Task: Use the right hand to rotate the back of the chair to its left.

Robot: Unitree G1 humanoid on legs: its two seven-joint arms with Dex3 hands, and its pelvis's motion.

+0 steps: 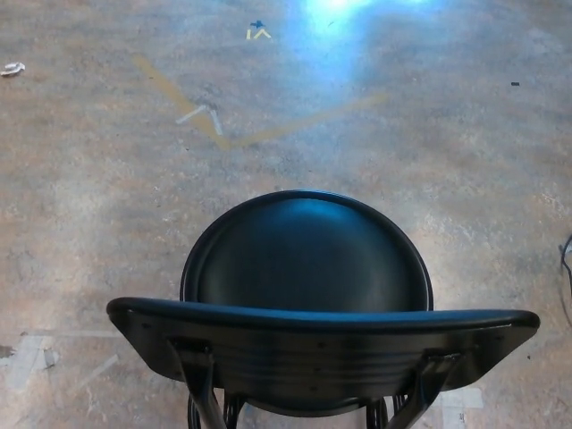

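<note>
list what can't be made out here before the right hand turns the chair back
- Both robot hands: out of the head view, so open or shut is unknown.
- Black metal chair legs: cut off by the bottom edge and hidden under the curved black backrest; feet unseen.
- Rear of the round black seat: covered by the backrest.
- Dark cable: cut by the right edge.
- Small white scrap on the floor: too small to identify.

No readable text, labels, brands or numbers anywhere; only unlettered marks on the floor (465, 179): a small pale arrow-shaped tape mark (258, 33) near the top edge, a pale tape chevron (201, 114) beside faded yellow lines (268, 134)
</note>
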